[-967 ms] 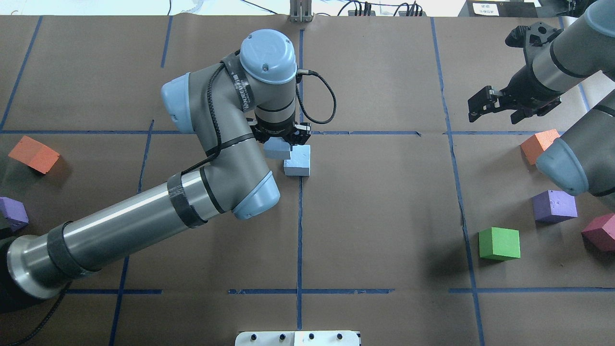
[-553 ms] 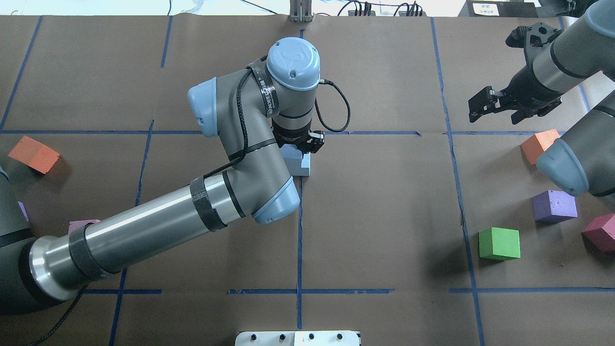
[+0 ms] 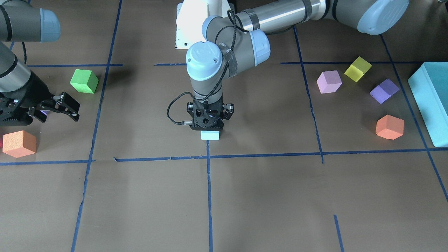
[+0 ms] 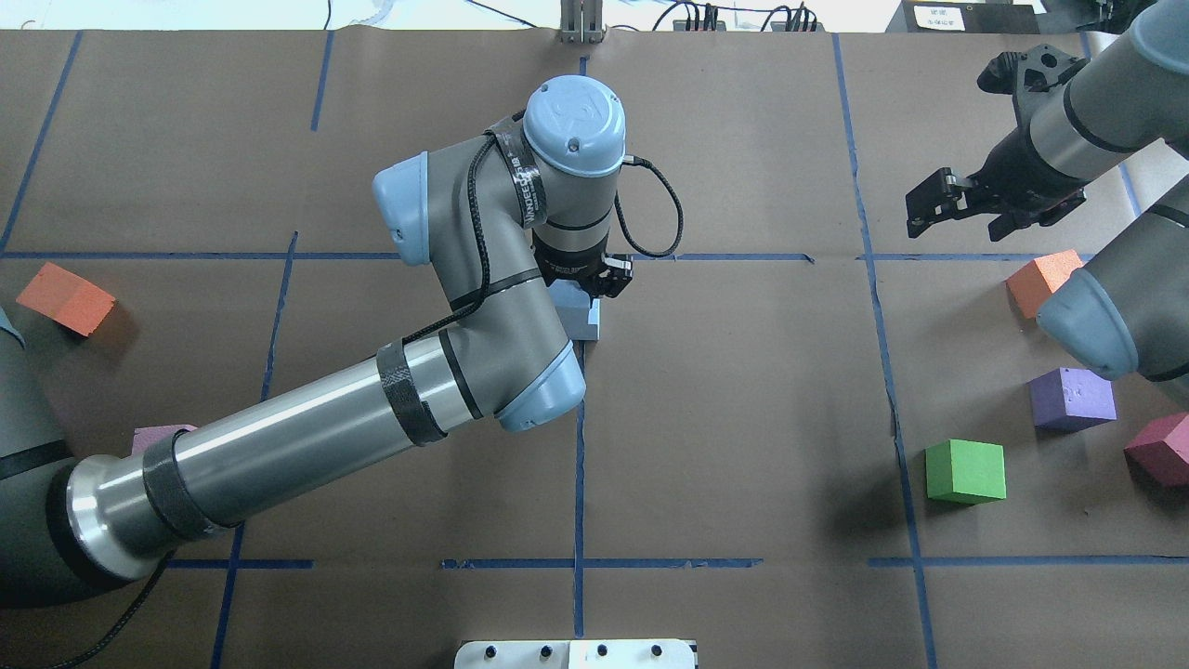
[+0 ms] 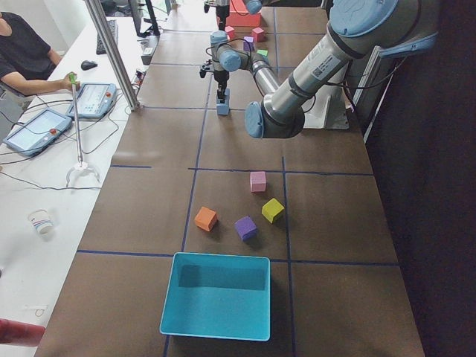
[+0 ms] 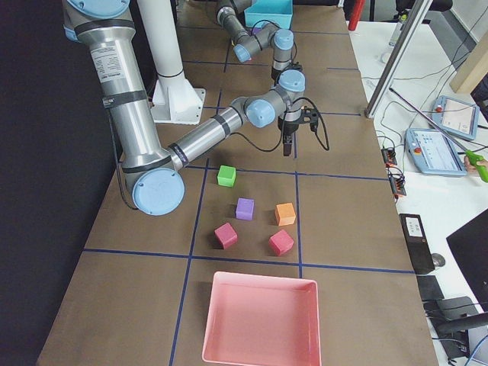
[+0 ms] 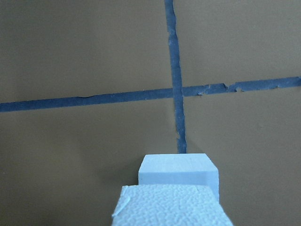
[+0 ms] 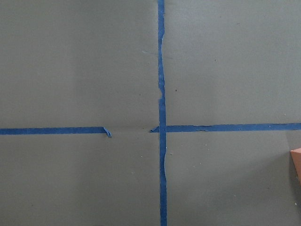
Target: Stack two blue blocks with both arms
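Note:
My left gripper (image 4: 581, 282) is shut on a pale blue block (image 4: 567, 296) and holds it directly over the second blue block (image 4: 588, 321), which sits on the table at the centre tape cross. In the left wrist view the held block (image 7: 171, 205) fills the bottom edge, with the lower block (image 7: 179, 170) just past it. I cannot tell whether the two touch. In the front view the left gripper (image 3: 209, 122) hides the held block and only the lower block (image 3: 210, 135) shows. My right gripper (image 4: 957, 223) is open and empty, hovering at the far right.
Near the right arm lie orange (image 4: 1042, 282), purple (image 4: 1073, 398), green (image 4: 965, 471) and magenta (image 4: 1159, 448) cubes. An orange cube (image 4: 65, 297) lies at the left. A teal box (image 3: 430, 101) stands at the left end and a pink tray (image 6: 261, 320) at the right end.
My left arm has moved right and slightly forward, carrying the held blue block from beside the table block to over it. The right arm has not moved.

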